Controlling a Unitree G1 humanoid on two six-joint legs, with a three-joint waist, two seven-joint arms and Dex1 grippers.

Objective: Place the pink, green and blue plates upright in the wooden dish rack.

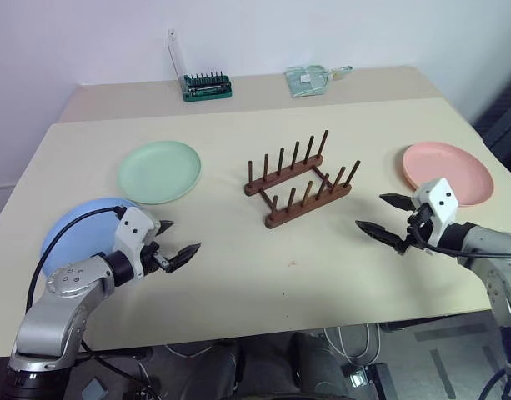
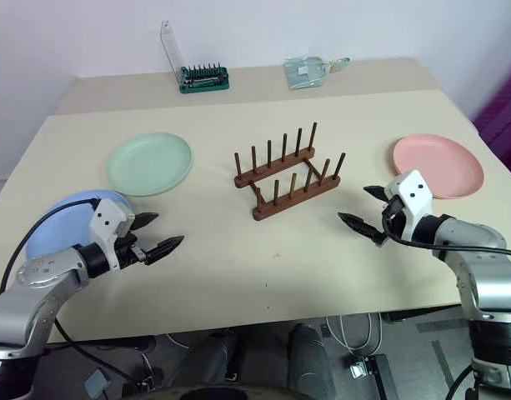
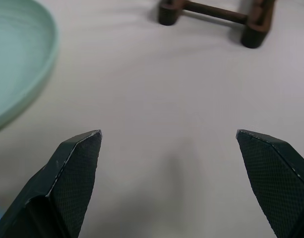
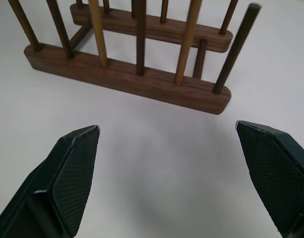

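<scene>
Nearest, left gripper and right gripper, black fingers spread wide, empty, hovering over the beige tabletop. Partly under the left arm, a round light blue plate, flat at the table's near left edge. Further in, centred, the dark brown wooden dish rack, pegs bare. Left of it a pale mint green plate, right of it a salmon pink plate, both flat. Farthest, a green screwdriver-bit holder.
</scene>
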